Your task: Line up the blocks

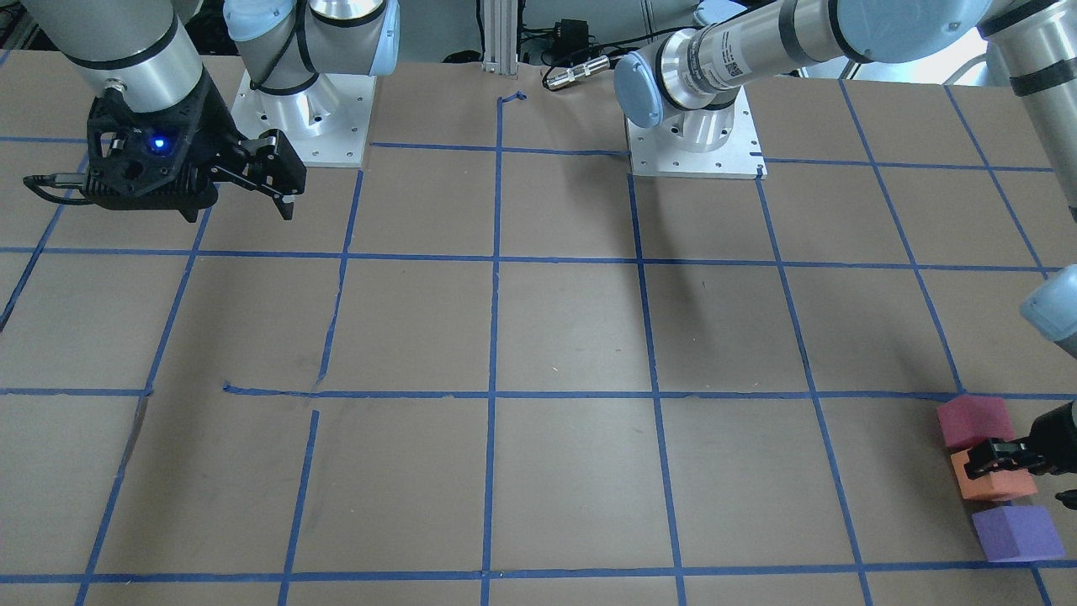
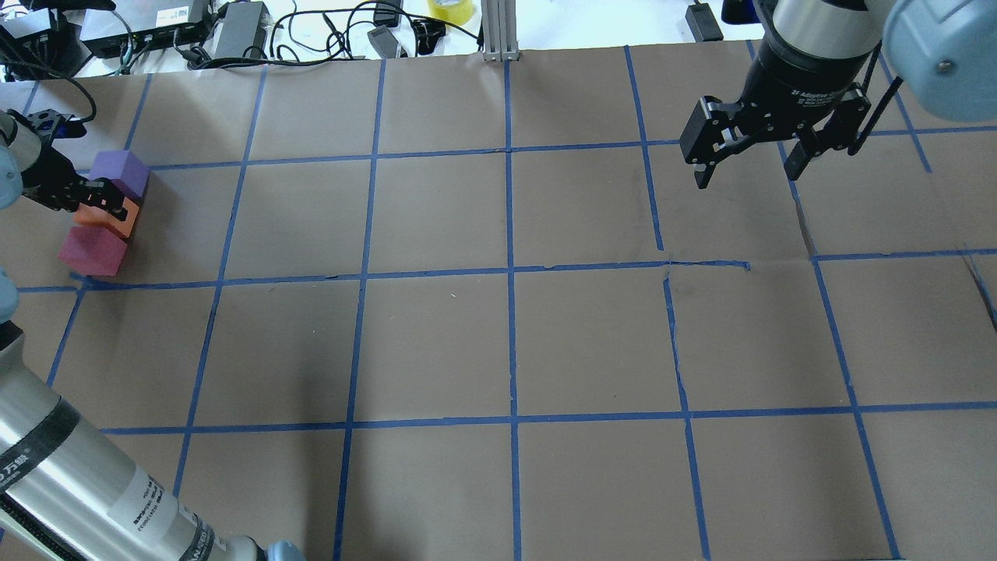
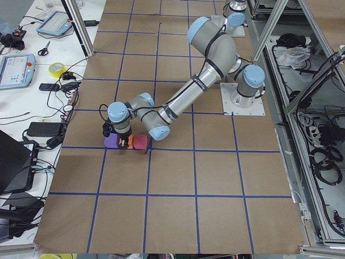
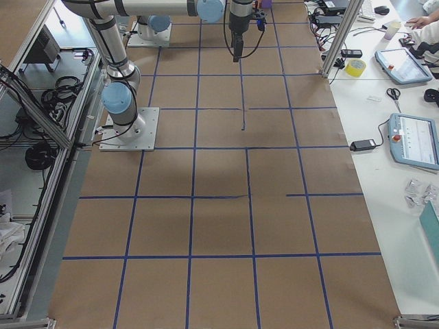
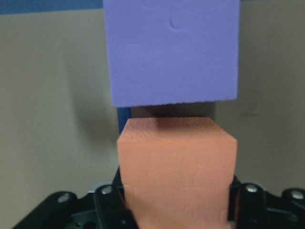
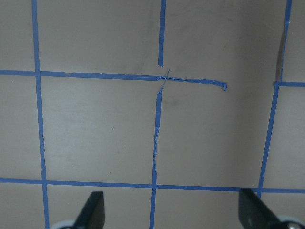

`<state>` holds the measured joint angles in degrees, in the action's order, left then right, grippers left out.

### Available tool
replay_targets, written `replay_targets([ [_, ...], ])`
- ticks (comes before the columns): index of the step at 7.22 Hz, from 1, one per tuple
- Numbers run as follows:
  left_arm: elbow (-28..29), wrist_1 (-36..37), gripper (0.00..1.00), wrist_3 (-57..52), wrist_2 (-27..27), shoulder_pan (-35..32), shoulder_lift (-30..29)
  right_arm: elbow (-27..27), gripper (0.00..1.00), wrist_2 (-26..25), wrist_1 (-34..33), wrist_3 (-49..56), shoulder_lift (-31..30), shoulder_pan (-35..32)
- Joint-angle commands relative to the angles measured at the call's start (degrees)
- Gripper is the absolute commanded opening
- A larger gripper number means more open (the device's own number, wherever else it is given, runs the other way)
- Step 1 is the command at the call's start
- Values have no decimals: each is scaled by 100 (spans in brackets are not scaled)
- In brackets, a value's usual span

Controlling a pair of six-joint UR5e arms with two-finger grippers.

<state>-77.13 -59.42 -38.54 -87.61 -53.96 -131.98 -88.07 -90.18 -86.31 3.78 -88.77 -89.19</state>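
Three cubes stand in a row at the table's far left edge: purple point(image 1: 1016, 532) point(image 2: 121, 170), orange point(image 1: 1001, 486) point(image 2: 118, 227) and pinkish-red point(image 1: 974, 421) point(image 2: 93, 251). They are close together and roughly in line. My left gripper point(image 1: 1022, 475) point(image 2: 97, 212) points straight down from above and is shut on the orange block, which rests on the table. In the left wrist view the orange block point(image 5: 176, 167) fills the space between the jaws, with the purple block point(image 5: 171, 52) just beyond. My right gripper point(image 2: 746, 178) point(image 1: 282, 198) point(image 6: 174, 212) is open, empty and hovers far away.
The brown table point(image 2: 498, 343) carries a grid of blue tape lines. The arm base plates point(image 1: 303, 118) point(image 1: 694, 139) sit at the robot's side. Cables, power bricks and a yellow tape roll point(image 2: 450, 9) lie beyond the far edge.
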Motion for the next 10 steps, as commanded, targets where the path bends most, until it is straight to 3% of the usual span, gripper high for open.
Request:
replay_targets([
  [1, -39, -17, 100, 5, -1, 0, -4, 0, 100, 0, 0, 0, 0, -1],
  [4, -30, -25, 100, -4, -10, -9, 110, 0, 100, 0, 0, 0, 0, -1],
  [7, 49, -471, 100, -223, -414, -333, 960, 0, 100, 0, -9, 0, 0, 7],
  [10, -91, -2278, 100, -84, -222, -588, 2531, 0, 100, 0, -9, 0, 0, 7],
])
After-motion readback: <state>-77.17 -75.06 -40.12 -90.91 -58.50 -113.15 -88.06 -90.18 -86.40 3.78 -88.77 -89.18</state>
